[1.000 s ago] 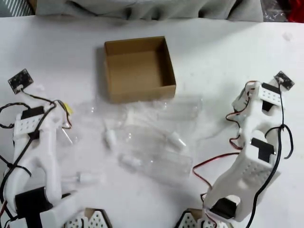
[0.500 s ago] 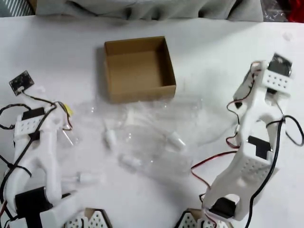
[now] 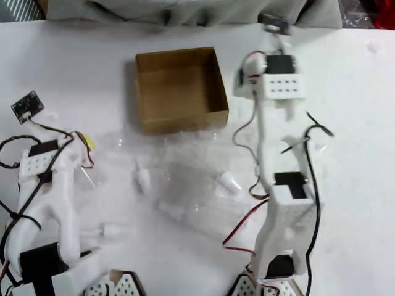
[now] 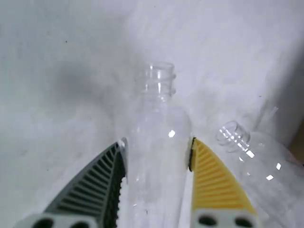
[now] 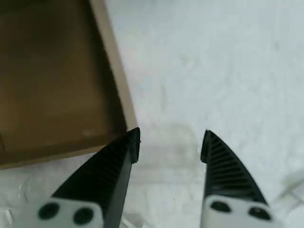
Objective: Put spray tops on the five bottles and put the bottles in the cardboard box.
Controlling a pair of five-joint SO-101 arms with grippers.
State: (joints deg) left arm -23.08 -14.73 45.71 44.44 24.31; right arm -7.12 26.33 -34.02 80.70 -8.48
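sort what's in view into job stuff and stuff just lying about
Job: box; bottle gripped in left claw; second bottle beside it; spray tops on the table; right claw, open and empty by the box.
Lying about: grey cloth at the table's far edge.

- cardboard box (image 3: 185, 121): brown, open-topped, upright at the worktop's (image 3: 92, 61) far middle.
- bottles (image 3: 203, 208): clear, lying in a cluster just in front of the box.
- uncapped bottle (image 4: 159, 109): neck open, clasped by left end effector (image 4: 156, 141).
- spray tops (image 3: 144, 179): white, loose among the bottles.
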